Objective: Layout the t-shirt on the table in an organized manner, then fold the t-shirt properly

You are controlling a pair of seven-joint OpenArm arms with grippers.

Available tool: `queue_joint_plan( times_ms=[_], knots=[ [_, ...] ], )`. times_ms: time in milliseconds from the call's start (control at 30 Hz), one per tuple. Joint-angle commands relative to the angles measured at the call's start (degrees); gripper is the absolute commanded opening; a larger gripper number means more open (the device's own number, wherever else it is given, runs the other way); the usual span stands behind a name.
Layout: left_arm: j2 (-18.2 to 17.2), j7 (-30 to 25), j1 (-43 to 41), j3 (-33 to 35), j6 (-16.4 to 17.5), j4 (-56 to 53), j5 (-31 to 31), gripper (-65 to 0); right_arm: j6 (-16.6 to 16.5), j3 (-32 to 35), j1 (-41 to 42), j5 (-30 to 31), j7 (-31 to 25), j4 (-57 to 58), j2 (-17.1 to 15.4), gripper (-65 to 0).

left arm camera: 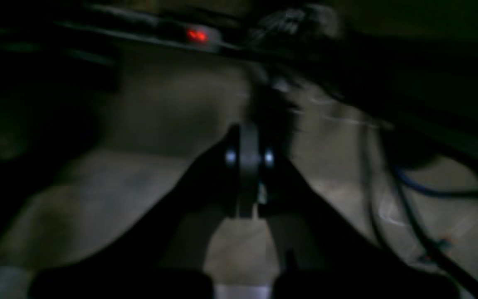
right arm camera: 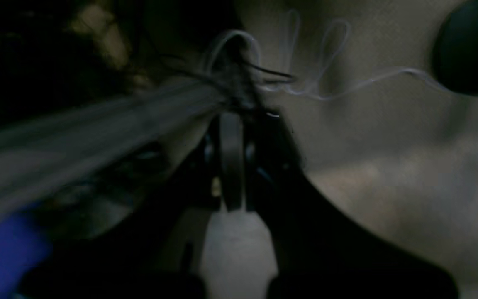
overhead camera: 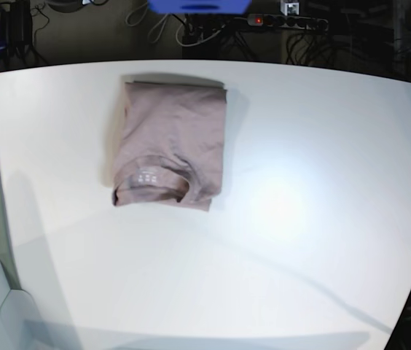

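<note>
One folded t-shirt [overhead camera: 169,142] is all that lies on the desk [overhead camera: 278,240], with nothing standing over or against it. Beyond the far edge of the desk the base view shows a dark strip of clutter: a blue box [overhead camera: 198,6] at the top middle, a power strip [overhead camera: 286,22] with a red light just right of it, and tangled cables [overhead camera: 191,33] between them. A red and blue item sits at the far left corner, too cut off to name.

Neither arm shows in the base view, so both are well apart from the shirt. The shirt sits on the far left part of the desk, folded into a neat upright rectangle, its ribbed collar [overhead camera: 154,182] at the near end with a small pale print just inside the neck.

Both wrist views are dark and blurred. In the left wrist view the left hand [left arm camera: 248,153] has its jaws pressed together on nothing, aimed at a dim surface with a red glow [left arm camera: 196,35] and dark cables [left arm camera: 409,207] to the right. In the right wrist view the right hand [right arm camera: 231,137] is likewise pressed together and empty, with thin pale wires [right arm camera: 313,79] and a dark round shape [right arm camera: 469,54] beyond it. A blue patch at the near left is unreadable.
</note>
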State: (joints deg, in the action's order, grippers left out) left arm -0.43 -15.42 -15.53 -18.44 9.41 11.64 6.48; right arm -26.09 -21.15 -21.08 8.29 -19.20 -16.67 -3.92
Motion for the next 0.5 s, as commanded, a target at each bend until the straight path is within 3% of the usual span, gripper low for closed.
queue_joint_plan(
  times_ms=[0,100,233,333,467],
  knots=[
    [0.73,0.08,-0.87,0.81,-1.45,-0.34,0.24,-64.8,3.1,2.03,-0.33,0.1,-2.73,1.68,-0.34,-65.0],
    [0.82,2.37,1.16,3.1,-6.11,-1.4,0.07,-64.8,16.99,11.26,1.26,0.1,-8.53,6.51,-0.34,-65.0],
    [0.38,4.91,5.02,2.92,-7.61,-6.06,-0.28,-64.8,33.78,21.98,2.14,0.1,-9.41,7.39,-0.6,-65.0],
    [0.38,5.0,6.61,2.92,-7.7,-7.11,-0.37,-64.8,39.76,26.82,3.02,0.1,-9.33,7.39,-1.48,-65.0],
    [-0.67,5.18,7.84,-1.39,-7.87,-7.2,-0.28,-64.8,41.43,31.48,4.95,0.1,-5.19,7.48,-1.75,-65.0]
  ],
)
